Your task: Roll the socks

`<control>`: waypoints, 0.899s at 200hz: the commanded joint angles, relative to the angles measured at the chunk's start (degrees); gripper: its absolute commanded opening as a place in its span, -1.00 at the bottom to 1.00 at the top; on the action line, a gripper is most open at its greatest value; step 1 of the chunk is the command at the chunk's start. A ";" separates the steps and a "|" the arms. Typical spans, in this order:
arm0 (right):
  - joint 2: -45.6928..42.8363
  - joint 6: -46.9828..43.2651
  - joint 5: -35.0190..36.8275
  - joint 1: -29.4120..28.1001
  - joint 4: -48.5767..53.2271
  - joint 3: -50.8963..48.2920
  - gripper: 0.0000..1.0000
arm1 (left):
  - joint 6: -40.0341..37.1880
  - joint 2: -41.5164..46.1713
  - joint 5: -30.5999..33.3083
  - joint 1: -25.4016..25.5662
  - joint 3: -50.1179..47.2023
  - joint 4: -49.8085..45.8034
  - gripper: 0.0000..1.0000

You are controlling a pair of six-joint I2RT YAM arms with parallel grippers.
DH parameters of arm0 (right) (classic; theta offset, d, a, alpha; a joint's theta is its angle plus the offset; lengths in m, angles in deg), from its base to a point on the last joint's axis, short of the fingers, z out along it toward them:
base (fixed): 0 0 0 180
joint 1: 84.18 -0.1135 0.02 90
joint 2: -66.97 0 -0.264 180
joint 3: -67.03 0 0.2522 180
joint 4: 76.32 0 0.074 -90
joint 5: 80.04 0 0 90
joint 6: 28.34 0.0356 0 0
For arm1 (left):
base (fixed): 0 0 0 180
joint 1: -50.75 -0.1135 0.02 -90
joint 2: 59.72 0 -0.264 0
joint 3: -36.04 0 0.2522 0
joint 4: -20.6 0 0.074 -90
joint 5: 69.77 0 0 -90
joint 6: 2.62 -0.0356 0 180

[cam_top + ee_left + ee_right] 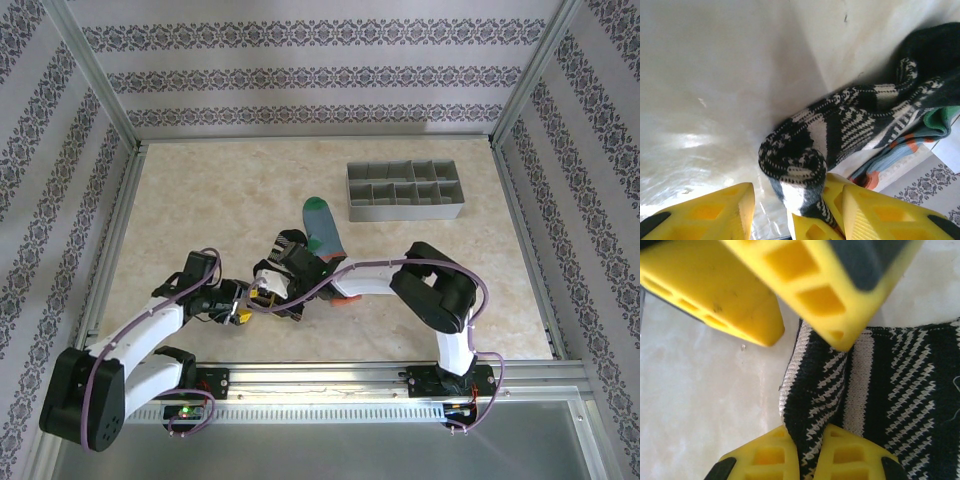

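**Two socks mid-bench, black one pinched at its curled end**

Two socks lie side by side near the middle of the bench (200, 200), just in front of both arms. The black sock (850, 125), banded with beige stripes, sits on the left. Its near end is curled into a loose roll. From that roll a strip of fabric runs down between the yellow fingers (765, 460) of the right jaws, which are clamped together on it.

The grey-blue sock (322, 228) lies straight against the black one's right side. Its green toe points away from the arms, and its orange cuff lies toward them, under the right forearm. In the left wrist view its edge looks tucked beneath the black sock.

The left jaws stand apart. Their fingers (705, 212) straddle the roll and the right jaws' fingers, and the one on the left of that view is clear of the fabric.

Beyond the green toe and to its right, apart from both socks, a grey tray (405, 212) with compartments stands on the bench.
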 commanded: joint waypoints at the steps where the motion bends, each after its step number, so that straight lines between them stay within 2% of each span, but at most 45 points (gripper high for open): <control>1: 4.16 3.44 -2.16 1.30 7.81 -1.16 -1.00 | 2.18 -2.56 -0.15 1.45 -0.75 7.13 -0.04; 20: 4.55 4.14 -3.33 1.91 7.94 -1.23 -1.00 | 2.24 -5.30 0.21 2.30 -1.18 9.83 -0.05; 34: 4.76 4.47 -3.57 2.35 7.66 -1.41 -1.00 | 1.63 -7.70 0.40 2.65 -1.28 11.08 -0.17; 45: 4.76 4.43 -3.25 2.55 7.49 -1.50 -1.00 | 1.36 -9.30 0.37 3.07 -1.29 10.86 -0.43; 59: 3.58 3.88 -0.94 2.57 7.04 -1.82 -1.00 | 1.29 -9.73 0.50 3.66 -1.17 7.67 -1.00; 68: 1.48 3.12 0.88 2.34 5.48 -2.91 -0.88 | 1.03 -9.17 0.99 3.91 -0.96 4.68 -1.00; 79: -2.63 1.79 4.71 1.52 2.37 -5.30 -0.58 | 0.78 -7.72 1.76 4.26 -0.51 -0.11 -1.00; 108: -14.30 -4.68 21.31 -4.45 -5.78 -12.61 -0.14 | 2.50 -4.01 3.83 5.68 0.36 -7.70 -1.00; 151: -15.38 -11.66 38.80 -15.18 -7.91 -13.01 -0.03 | 3.71 -4.95 4.98 7.08 2.61 -10.18 -1.00; 180: -10.93 -16.59 43.44 -18.75 -8.10 -9.66 -0.01 | 2.61 -7.09 4.73 7.18 4.31 -10.72 -1.00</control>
